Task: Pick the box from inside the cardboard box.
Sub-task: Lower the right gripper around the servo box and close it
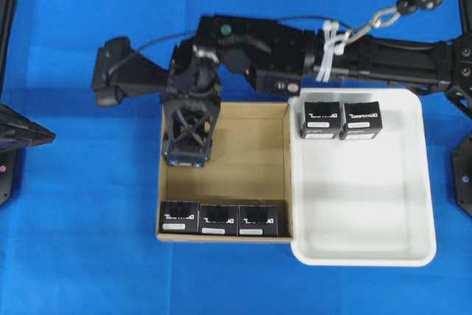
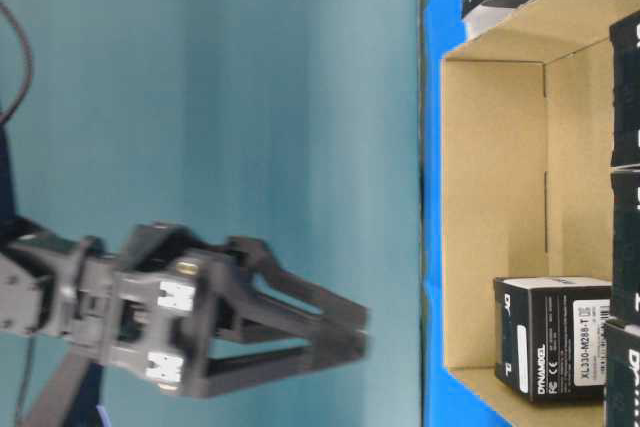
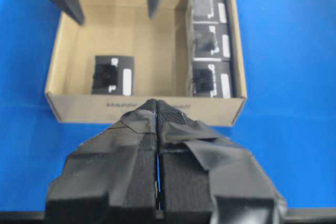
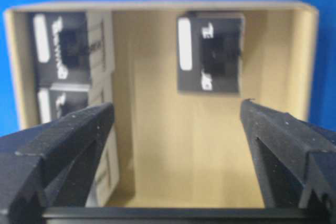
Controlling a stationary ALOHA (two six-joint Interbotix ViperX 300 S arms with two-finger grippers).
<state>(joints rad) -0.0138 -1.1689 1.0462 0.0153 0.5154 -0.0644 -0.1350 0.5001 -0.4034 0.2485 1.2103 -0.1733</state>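
While right claw point(image 1: 189, 154) gapes above it, box point(image 1: 184, 158) mostly hidden overhead, cardboard box point(image 1: 223, 237)

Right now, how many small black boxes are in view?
6: three black boxes along one cardboard box wall, one apart under the right pincer, two in the white tray.

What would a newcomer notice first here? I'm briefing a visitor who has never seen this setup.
First, the long black right arm stretching across the blue table, its right claw hanging open over the cardboard box. Inside the carton, a row of three black boxes lines one wall, with a fourth box standing apart below the claw. Beside the carton, a white tray holds two more black boxes at one end.
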